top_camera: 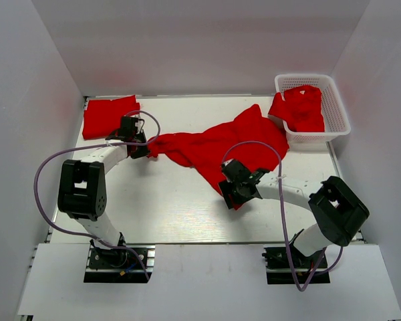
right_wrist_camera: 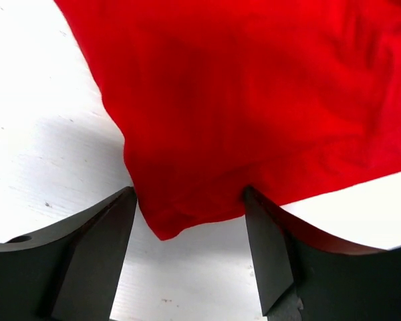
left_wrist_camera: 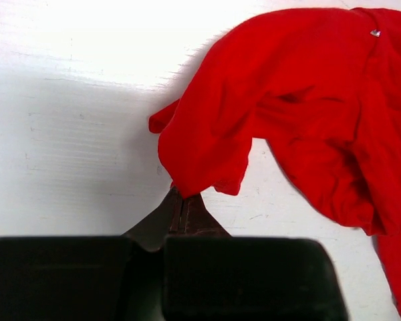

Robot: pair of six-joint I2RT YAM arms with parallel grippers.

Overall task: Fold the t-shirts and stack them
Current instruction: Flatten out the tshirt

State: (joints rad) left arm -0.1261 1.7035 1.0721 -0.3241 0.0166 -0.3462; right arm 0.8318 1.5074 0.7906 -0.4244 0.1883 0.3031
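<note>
T-shirts of bright red lie in three places on the white table (top_camera: 174, 214). The folded t-shirt (top_camera: 110, 115) rests flat at the far left corner, a rough rectangle with its edges fairly square. The crumpled t-shirt (top_camera: 220, 144) sprawls across the middle of the table, drawn out from a narrow tip on the left to a broad mass on the far right, where its edge comes just beside the white mesh basket (top_camera: 337, 110). A third t-shirt (top_camera: 301, 107) is bunched inside that basket, with part of it draped over the left rim. The left gripper (left_wrist_camera: 182, 195) sits at the narrow left tip of the crumpled t-shirt, its jaws pressed together on a small pinch of cloth; the fabric rises from that pinch and falls away to the right in loose folds over the table. The right gripper (right_wrist_camera: 188, 200) is at the near corner of the same shirt, low over the table, with its jaws spread wide. The pointed corner of the cloth lies between the two fingers (right_wrist_camera: 100, 247), close against their inner faces, but neither finger has closed on it.
</note>
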